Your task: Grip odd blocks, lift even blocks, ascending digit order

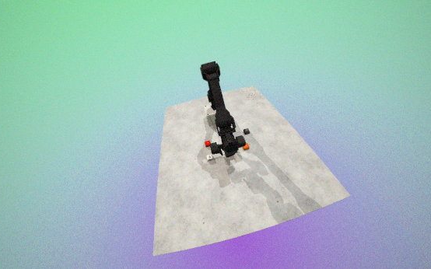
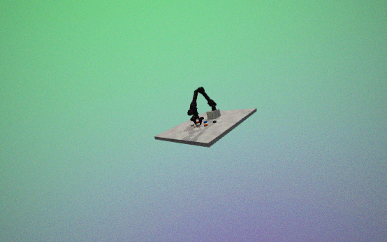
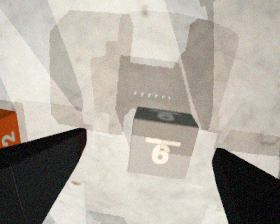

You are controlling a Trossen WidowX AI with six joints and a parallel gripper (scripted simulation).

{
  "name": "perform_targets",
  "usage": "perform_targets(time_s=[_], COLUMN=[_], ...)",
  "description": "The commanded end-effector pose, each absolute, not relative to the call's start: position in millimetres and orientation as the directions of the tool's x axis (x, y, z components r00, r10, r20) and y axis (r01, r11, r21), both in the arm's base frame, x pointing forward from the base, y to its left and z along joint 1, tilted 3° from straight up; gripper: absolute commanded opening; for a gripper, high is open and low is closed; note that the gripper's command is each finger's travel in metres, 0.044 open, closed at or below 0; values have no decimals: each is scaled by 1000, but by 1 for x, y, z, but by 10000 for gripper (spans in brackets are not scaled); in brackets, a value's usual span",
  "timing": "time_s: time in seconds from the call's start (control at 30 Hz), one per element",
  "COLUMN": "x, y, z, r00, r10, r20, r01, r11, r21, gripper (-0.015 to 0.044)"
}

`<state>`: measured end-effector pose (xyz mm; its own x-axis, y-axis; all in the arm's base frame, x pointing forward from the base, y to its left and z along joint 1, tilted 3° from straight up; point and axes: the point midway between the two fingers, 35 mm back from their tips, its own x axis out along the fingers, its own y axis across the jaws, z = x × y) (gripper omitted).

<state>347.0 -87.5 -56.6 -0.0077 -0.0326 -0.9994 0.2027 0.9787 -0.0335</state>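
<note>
My gripper (image 1: 229, 151) (image 2: 198, 124) (image 3: 149, 145) is open, pointing down, with its fingers on either side of a pale grey block (image 3: 163, 150) and gaps on both sides. The block's bright face shows a 6-like figure with a bar above it, which reads as an underlined 9 when turned round. The arm hides this block in the top view. An orange block (image 1: 246, 146) (image 2: 205, 124) (image 3: 3, 131) shows a 2, left of the fingers in the wrist view. A red block (image 1: 207, 143), a white block (image 1: 209, 157) and a black block (image 1: 247, 131) (image 2: 214, 122) stand around the gripper. A blue block (image 2: 205, 122) shows in the exterior view.
The pale table (image 1: 187, 202) (image 2: 230, 122) bears the blocks and the arm's shadows. A light box (image 2: 213, 115) stands by the arm's base. The orange block is close to the left finger in the wrist view, and part of another block shows at the right edge.
</note>
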Motion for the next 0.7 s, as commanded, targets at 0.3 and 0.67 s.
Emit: perform_targets(time_s=[0.3,0.67], x=[347,347], y=[-88,-88], z=[-58,-58], r00=[-8,-8], r10=[-36,-36], r20=[-999,-999], r01=[199,199], r11=[979,979], r21=[-36,-36], gripper=[120,120])
